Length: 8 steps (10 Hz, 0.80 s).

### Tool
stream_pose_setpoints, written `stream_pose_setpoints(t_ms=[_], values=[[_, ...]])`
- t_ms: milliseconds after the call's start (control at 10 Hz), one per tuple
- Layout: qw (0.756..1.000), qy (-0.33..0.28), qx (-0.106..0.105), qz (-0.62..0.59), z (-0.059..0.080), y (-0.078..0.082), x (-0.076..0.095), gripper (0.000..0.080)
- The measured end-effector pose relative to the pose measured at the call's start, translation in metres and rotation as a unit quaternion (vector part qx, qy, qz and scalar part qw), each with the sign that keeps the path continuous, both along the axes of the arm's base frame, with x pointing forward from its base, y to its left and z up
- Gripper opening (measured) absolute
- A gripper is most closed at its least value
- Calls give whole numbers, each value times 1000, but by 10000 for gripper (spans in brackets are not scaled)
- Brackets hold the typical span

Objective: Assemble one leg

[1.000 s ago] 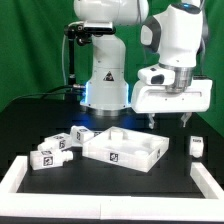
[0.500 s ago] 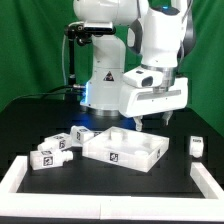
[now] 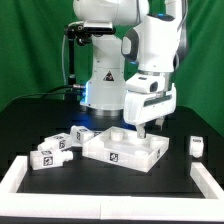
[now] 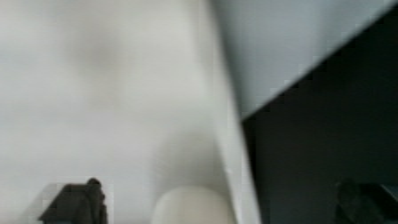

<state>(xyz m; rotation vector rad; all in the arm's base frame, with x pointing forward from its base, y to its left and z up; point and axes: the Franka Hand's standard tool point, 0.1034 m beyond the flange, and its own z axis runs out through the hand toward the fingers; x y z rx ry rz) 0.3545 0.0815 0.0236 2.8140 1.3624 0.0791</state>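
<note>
The white square tabletop panel lies rim up in the middle of the black table. My gripper hangs just above its far corner on the exterior view's right, jaws wide apart and empty. Three stubby white legs with tag stickers lie left of the panel: one at its far left corner, one further left, one nearest the front. Another leg lies alone at the right. The blurred wrist view shows the panel, a rounded white boss in it, and my gripper over its rim.
A white raised border runs along the table's front and left edge. The robot's base stands behind the panel. The black tabletop shows beside the panel's rim in the wrist view.
My gripper has swung toward the exterior view's left and turned, going from beyond the panel's right side to above its far right corner. The parts have not moved.
</note>
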Motion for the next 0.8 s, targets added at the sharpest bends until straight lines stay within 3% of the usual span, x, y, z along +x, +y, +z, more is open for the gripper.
stream_pose_setpoints(t_ms=[100, 300, 800], values=[[1000, 4, -2, 23, -8, -5, -3, 649], [1000, 2, 0, 25, -16, 5, -8, 649], [1000, -1, 0, 26, -17, 4, -2, 649]])
